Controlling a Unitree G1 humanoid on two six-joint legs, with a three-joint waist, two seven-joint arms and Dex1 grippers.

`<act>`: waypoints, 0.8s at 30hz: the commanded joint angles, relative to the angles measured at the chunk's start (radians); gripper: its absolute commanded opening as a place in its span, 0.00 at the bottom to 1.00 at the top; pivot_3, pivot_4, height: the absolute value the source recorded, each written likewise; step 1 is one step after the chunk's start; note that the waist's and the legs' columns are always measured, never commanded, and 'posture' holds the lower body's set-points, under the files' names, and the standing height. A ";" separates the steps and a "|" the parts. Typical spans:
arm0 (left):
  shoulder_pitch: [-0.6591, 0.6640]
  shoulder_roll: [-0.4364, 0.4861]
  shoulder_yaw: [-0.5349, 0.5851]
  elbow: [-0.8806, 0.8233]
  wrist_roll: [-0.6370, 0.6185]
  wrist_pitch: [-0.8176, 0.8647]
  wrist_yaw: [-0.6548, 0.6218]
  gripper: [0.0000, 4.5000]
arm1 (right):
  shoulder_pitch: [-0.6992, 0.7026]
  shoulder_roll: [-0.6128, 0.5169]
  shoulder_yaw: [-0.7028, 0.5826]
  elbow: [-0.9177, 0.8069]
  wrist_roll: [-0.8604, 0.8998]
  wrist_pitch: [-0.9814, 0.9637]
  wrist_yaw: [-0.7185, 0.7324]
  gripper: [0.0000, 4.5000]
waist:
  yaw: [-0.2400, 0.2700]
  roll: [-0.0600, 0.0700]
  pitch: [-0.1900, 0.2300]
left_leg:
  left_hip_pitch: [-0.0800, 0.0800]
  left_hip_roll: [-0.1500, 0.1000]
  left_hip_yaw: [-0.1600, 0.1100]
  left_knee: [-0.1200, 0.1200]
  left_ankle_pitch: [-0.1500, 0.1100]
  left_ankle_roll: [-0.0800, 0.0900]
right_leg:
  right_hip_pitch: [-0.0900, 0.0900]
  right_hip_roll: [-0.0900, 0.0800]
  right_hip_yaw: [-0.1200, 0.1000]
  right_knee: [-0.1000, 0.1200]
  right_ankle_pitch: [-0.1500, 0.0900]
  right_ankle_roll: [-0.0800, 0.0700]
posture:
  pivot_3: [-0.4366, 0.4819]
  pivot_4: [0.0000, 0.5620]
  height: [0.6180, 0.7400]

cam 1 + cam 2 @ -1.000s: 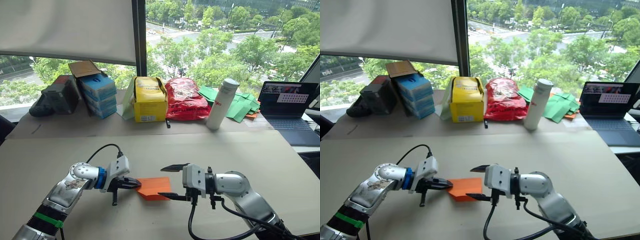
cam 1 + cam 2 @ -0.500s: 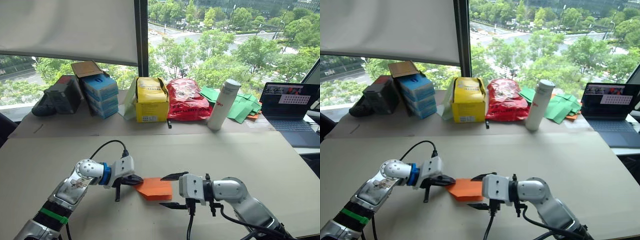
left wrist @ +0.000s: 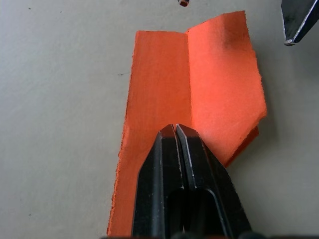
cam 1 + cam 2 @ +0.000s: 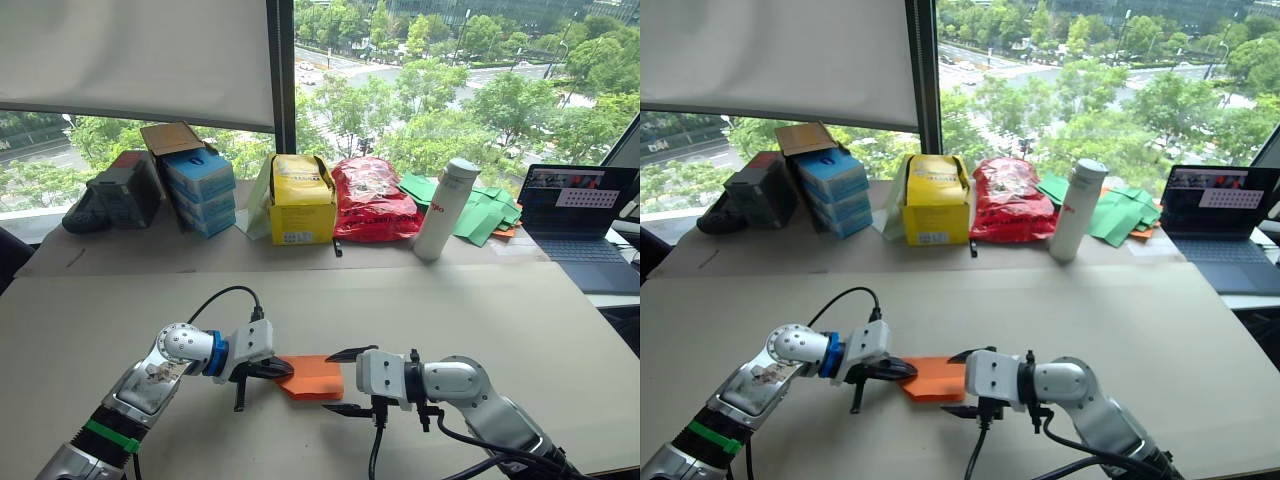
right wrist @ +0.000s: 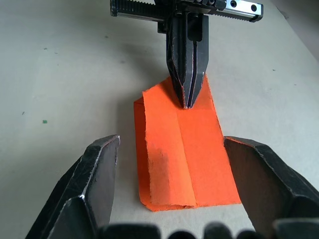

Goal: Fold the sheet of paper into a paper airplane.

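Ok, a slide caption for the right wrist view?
Open right hand straddles the folded orange paper while the shut left hand presses its crease.

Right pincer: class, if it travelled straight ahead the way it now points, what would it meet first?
The right pincer is open and faces the folded sheet of paper, so the paper's near edge would likely come first. Beyond it, the shut left pincer presses on the paper's far end.

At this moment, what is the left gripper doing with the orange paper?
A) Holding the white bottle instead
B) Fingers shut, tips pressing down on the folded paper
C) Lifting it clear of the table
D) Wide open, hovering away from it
B: the left gripper has its fingers closed together, tips resting on the folded sheet of paper, which lies flat on the table.
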 commanded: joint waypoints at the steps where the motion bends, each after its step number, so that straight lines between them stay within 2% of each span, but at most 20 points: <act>1: 0.009 0.026 -0.011 0.067 0.060 -0.016 0.010 0.00 | -0.009 0.005 0.009 -0.011 -0.012 -0.032 -0.001 0.64 | 0.000 0.000 0.000 | 0.000 0.000 0.000 0.000 0.000 0.000 | 0.000 0.000 0.000 0.000 0.000 0.000 | 0.48 0.27 1.00; 9: 0.024 0.031 -0.009 0.068 0.062 -0.031 0.013 0.00 | -0.010 0.014 0.018 -0.007 -0.024 -0.028 -0.003 0.02 | 0.000 0.000 0.000 | 0.001 0.000 0.000 0.000 0.000 0.000 | 0.000 0.000 0.000 0.000 0.000 0.000 | 0.48 0.27 1.00; 21: 0.029 0.030 -0.008 0.074 0.063 -0.037 0.021 0.00 | -0.015 0.010 -0.001 -0.025 0.002 -0.013 0.012 0.01 | -0.001 0.000 0.000 | 0.001 0.000 0.000 0.000 0.000 0.000 | 0.000 0.000 0.000 0.000 0.000 0.000 | 0.48 0.27 1.00; 24: 0.030 0.032 -0.008 0.077 0.063 -0.040 0.022 0.00 | -0.011 -0.001 -0.005 -0.046 0.008 -0.020 0.026 0.19 | -0.001 0.000 0.000 | 0.001 0.000 0.000 0.000 0.000 0.000 | 0.000 0.000 0.000 0.000 0.000 0.000 | 0.48 0.27 1.00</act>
